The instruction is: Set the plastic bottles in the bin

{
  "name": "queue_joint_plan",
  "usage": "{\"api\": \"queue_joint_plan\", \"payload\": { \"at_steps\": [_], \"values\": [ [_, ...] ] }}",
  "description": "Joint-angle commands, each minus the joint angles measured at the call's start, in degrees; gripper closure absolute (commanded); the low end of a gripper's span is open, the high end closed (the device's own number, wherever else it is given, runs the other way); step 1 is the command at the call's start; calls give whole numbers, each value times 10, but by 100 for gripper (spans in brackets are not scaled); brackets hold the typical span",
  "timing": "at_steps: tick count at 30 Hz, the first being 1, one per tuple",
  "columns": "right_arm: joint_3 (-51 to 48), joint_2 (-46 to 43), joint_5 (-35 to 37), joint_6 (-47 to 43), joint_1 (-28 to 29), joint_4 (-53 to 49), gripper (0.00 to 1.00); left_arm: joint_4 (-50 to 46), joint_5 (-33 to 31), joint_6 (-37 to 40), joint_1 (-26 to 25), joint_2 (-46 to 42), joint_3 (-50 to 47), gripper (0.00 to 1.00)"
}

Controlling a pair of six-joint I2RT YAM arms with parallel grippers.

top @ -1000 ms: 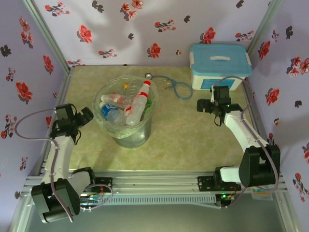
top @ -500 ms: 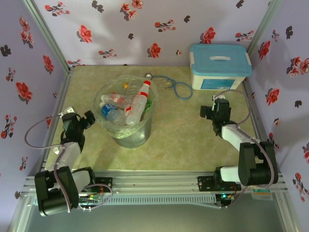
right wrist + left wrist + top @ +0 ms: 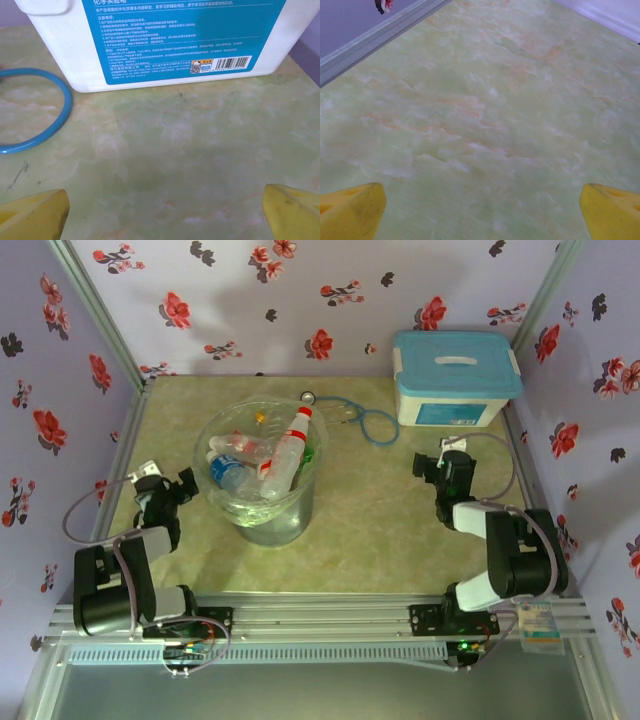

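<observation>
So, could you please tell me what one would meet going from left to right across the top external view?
left end effector → bin → blue tubing loop → right end effector. The white box overlaps the right end effector sideways, so it is left out.

Table [image 3: 390, 530] is bare between the bin [image 3: 250, 525] and the right pincer [image 3: 432, 466], a broad open strip running from the near edge toward the back. The bin stands left of centre, tall, piled with bottles [image 3: 285, 455] up to its rim. The left pincer [image 3: 182, 483] sits near the bin wall, with the left wall [image 3: 60, 440] close on its other side, so the lane is narrow. In the left wrist view, bare table lies ahead between spread fingers [image 3: 350, 210]. Ahead of the right pincer the white box [image 3: 165, 45] blocks the way. A blue tube [image 3: 35, 110] loop lies flat to the left, with bare table before both.
</observation>
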Motion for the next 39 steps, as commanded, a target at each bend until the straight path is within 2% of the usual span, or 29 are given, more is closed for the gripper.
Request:
{"api": "queue_joint_plan", "payload": {
  "at_steps": [1, 4, 7, 10, 13, 15, 17, 20, 22, 23, 39],
  "values": [
    [-3, 16, 24, 0, -8, 40, 1, 61, -10, 51, -2, 23, 33, 0],
    [-7, 18, 21, 1, -9, 50, 1, 80, -5, 59, -2, 57, 45, 0],
    [-22, 16, 13, 0, -11, 79, 1, 54, 2, 65, -4, 62, 61, 0],
    [-36, 19, 7, 3, -15, 106, 1, 76, -1, 73, -12, 58, 49, 0],
    [-62, 54, 0, 5, -20, 191, 1, 97, -26, 97, -37, 58, 40, 0],
    [-52, 32, -4, 7, -20, 132, 1, 102, -43, 108, -52, 60, 39, 0],
    [-59, 47, -4, 6, -20, 171, 1, 103, -49, 117, -60, 65, 42, 0],
    [-53, 41, -5, 9, -22, 149, 1, 109, -62, 141, -84, 82, 48, 0],
    [-53, 40, -4, 8, -22, 151, 1, 194, -75, 161, -99, 132, 34, 0],
    [-52, 39, -5, 9, -23, 146, 1, 184, -101, 162, -110, 128, 30, 0],
    [-51, 40, -7, 9, -24, 147, 1, 190, -124, 157, -112, 131, 31, 0]
  ]
}}
